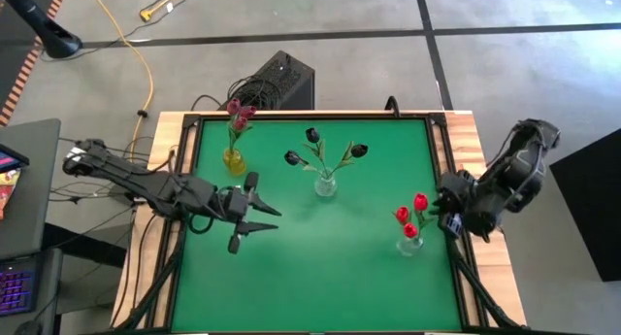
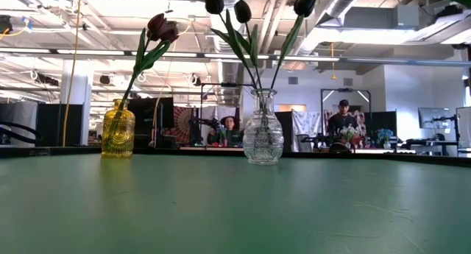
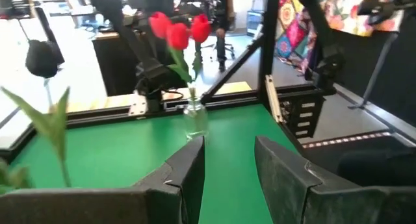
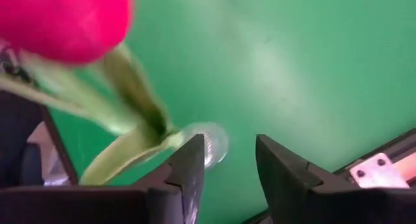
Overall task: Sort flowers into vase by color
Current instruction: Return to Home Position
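Note:
Three vases stand on the green table (image 1: 320,277). A yellow vase (image 1: 234,161) at the far left holds pink-maroon tulips (image 1: 239,113). A clear vase (image 1: 326,185) in the middle holds dark tulips (image 2: 239,11). A second clear vase (image 1: 410,244) at the right holds red tulips (image 1: 411,215). My right gripper (image 4: 229,152) hovers open beside and above the red tulips (image 4: 65,19), at the table's right edge, with nothing between its fingers. My left gripper (image 1: 275,218) hangs open over the table's left half, pointing toward the red tulips (image 3: 179,29).
A raised black frame (image 1: 441,150) runs round the green mat on a wooden tabletop. A black box with cables (image 1: 279,83) sits beyond the far edge. The near half of the mat (image 2: 235,210) is bare except for the vase of red tulips at the right. People sit in the room behind (image 2: 342,118).

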`<state>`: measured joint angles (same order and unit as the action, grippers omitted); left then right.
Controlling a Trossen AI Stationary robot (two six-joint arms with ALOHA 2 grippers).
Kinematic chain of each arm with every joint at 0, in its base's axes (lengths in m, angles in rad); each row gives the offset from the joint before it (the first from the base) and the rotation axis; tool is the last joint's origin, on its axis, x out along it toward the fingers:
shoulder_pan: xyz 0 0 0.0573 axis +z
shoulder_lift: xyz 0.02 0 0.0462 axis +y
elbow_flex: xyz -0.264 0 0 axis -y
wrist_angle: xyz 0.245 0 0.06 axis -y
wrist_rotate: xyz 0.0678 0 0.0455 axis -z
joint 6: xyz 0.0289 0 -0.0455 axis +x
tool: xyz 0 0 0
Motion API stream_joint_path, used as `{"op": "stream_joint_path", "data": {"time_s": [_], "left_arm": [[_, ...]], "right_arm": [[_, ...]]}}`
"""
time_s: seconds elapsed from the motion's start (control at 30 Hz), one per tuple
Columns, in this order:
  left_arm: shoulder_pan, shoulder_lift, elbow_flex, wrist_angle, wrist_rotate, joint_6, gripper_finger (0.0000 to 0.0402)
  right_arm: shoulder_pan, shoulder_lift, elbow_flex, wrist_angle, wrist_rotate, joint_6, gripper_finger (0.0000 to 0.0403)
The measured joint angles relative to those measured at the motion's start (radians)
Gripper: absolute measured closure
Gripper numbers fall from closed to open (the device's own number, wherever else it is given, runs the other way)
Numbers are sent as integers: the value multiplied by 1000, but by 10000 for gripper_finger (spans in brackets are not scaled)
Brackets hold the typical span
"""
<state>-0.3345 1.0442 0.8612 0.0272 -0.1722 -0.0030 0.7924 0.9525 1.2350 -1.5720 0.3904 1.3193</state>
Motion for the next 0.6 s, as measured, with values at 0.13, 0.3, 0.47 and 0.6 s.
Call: {"op": "stream_joint_path", "data": {"time_s": [0.13, 0.3, 0.47, 0.6], "left_arm": [[47, -37, 0, -35, 0, -11, 278], [126, -97, 0, -61, 17, 1, 278], [206, -167, 0, -161, 34, 21, 278], [243, -226, 0, -243, 34, 70, 278]], "right_arm": [[-132, 4, 0, 1, 8, -116, 266], [-321, 2, 0, 16, 83, -292, 295], [-525, 2, 0, 70, 107, -531, 313], [-687, 3, 0, 146, 105, -726, 325]]}}
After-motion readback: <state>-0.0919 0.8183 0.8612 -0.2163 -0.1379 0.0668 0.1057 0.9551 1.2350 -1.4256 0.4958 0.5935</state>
